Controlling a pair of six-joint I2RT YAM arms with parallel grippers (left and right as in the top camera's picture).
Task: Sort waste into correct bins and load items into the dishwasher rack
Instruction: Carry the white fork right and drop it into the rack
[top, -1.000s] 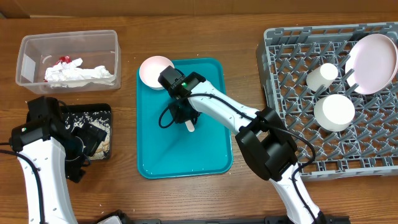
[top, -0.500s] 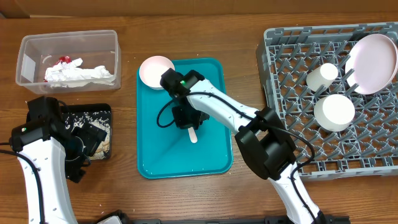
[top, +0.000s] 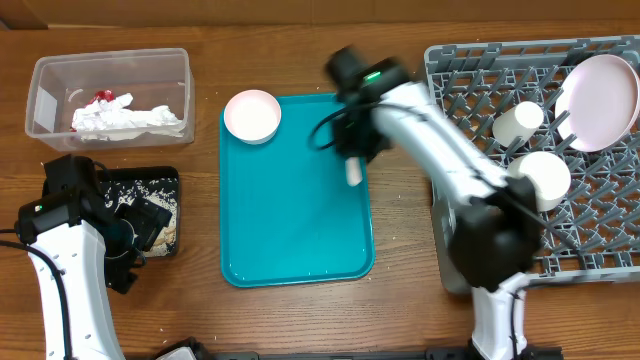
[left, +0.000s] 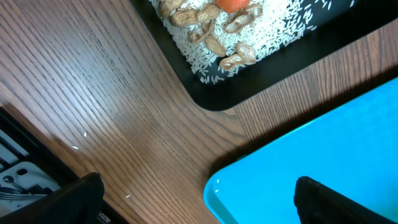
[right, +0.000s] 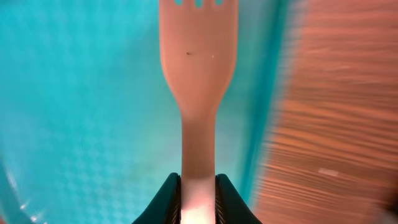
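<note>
Sorting looks well under way, as far as I can judge. The right pincer (right: 198, 193) is clamped narrowly on the handle of a pink fork (right: 199, 74), which hangs below it over the right edge of the teal tray (top: 300, 230). The rack (top: 470, 90) lies off to that pincer's right and already holds a pink plate (top: 600, 88), a cup (top: 517, 122) and a white bowl (top: 538, 180). To its left, a small pink bowl (top: 252, 115) sits at the tray's far corner, not yet loaded.

The left pincer (left: 199, 193) stands wide with nothing in it. Just ahead of it is the black tray (left: 261, 87) of rice (left: 249, 31) and peanuts (left: 217, 46). Beyond that, the clear bin (top: 110, 55) holds crumpled paper (top: 125, 118).
</note>
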